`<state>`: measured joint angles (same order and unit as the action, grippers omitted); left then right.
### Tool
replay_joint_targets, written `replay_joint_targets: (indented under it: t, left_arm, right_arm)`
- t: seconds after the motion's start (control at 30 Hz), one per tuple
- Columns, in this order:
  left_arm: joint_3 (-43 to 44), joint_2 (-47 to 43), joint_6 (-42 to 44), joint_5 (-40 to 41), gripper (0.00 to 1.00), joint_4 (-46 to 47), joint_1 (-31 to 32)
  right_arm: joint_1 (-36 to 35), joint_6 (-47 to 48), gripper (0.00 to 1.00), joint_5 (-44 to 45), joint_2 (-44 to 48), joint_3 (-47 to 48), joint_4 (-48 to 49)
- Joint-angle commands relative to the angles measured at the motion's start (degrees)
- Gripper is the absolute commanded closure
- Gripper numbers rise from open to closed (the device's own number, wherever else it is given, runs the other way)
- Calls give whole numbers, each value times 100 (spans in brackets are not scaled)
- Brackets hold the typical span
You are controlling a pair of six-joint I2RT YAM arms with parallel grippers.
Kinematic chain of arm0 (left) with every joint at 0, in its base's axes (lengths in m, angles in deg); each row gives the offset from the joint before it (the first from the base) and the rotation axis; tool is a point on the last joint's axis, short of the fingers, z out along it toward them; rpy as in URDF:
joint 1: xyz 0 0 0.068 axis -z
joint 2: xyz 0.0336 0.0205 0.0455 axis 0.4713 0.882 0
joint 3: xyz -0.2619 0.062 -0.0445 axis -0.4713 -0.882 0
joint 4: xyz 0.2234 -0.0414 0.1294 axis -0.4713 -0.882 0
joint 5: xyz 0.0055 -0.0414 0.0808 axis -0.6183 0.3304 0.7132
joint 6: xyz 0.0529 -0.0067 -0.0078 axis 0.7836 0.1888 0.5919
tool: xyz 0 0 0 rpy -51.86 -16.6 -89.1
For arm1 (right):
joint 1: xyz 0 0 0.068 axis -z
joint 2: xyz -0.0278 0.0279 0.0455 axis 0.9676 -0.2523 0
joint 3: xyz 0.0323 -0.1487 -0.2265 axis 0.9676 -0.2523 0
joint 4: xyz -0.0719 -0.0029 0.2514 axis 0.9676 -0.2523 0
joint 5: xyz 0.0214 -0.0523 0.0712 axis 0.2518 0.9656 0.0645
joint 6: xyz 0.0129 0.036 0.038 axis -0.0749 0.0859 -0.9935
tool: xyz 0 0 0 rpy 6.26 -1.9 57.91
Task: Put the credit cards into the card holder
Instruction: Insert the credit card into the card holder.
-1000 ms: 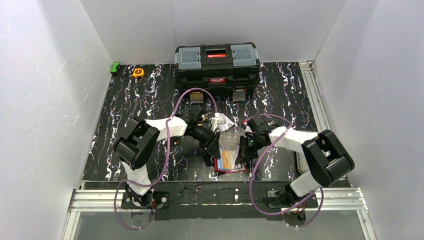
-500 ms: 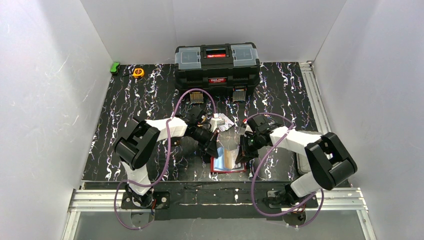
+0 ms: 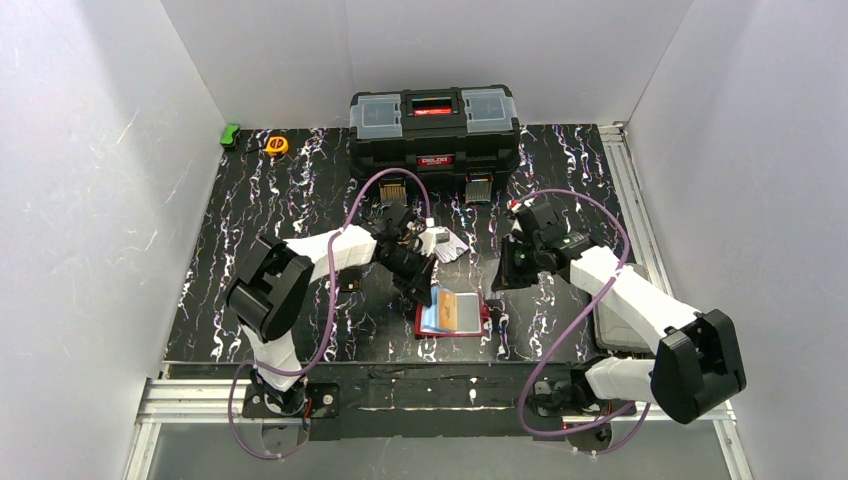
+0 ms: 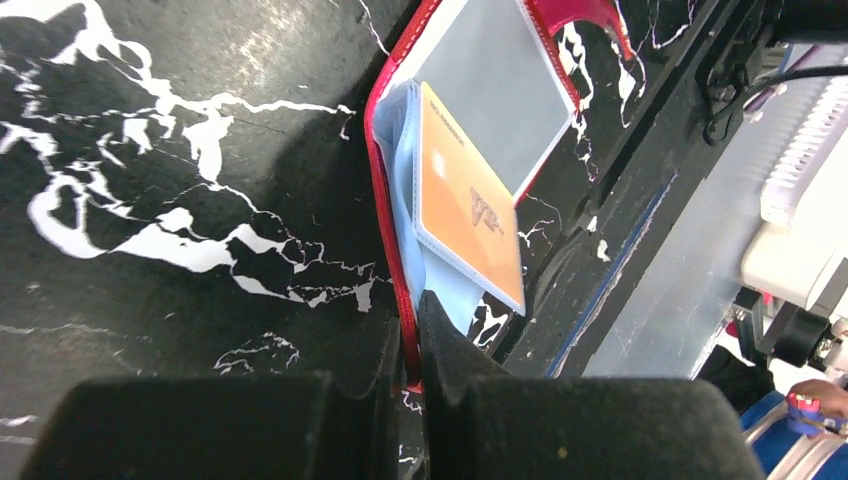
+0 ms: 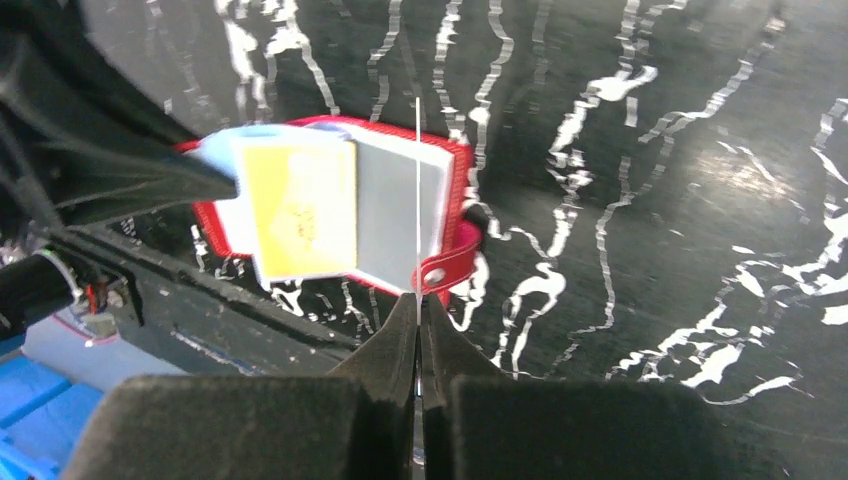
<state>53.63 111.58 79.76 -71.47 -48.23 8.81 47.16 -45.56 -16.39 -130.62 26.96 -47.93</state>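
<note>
Quick status from me. My left gripper (image 4: 410,335) is clamped on the red rim of the card holder (image 4: 495,90), on its left side. How much rim I've actually got, no idea, since my own fingers cover that bit. The holder lies open on the black marbled table (image 3: 280,230), near the front edge, between my two arms. Its far corner runs off the top of the left wrist view.

An orange card (image 4: 465,205) sits over the pale blue pocket, with one corner poking out past the holder's edge. I can't tell whether it's tucked in or just lying on top. There's print on it, too small to read. Beside it is a greyish clear pocket.

My right gripper (image 5: 418,305) is pinched tight on a credit card (image 5: 417,200). From my wrist I only see it dead edge-on, as a thin white line, so I can't tell its face or colour. From above, that gripper is up and to the right of the holder, clear of it, and I can't pick the card out there at all. The snap tab (image 5: 450,268) with its pale stud points toward that side.

A pile of whitish cards (image 3: 447,243) lies just beyond my left wrist, partly covered by it. At the back are the black toolbox (image 3: 434,125) and the yellow tape measure (image 3: 276,145).
</note>
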Motion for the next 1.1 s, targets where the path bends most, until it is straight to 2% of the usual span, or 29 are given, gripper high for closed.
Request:
replay_joint_targets:
  t: [0.0,0.17,0.37,0.77,1.07]
  left_arm:
    - [603,-452,-230,438,100,-819,-1]
    - [1508,-286,-610,1048,100,-1955,-2]
    - [2123,301,-1005,1019,100,-2896,-8]
    - [1848,177,-932,1069,100,-2707,-1]
    - [328,-64,-408,821,100,-1518,-126]
  right_arm:
    - [-479,44,99,-15,-99,401,-97]
    - [-953,42,99,-138,-21,596,66]
    - [-1593,99,99,-40,-254,1015,-163]
    - [-1884,-31,99,-140,-630,1128,57]
    - [-1570,-101,99,-665,-1260,618,784]
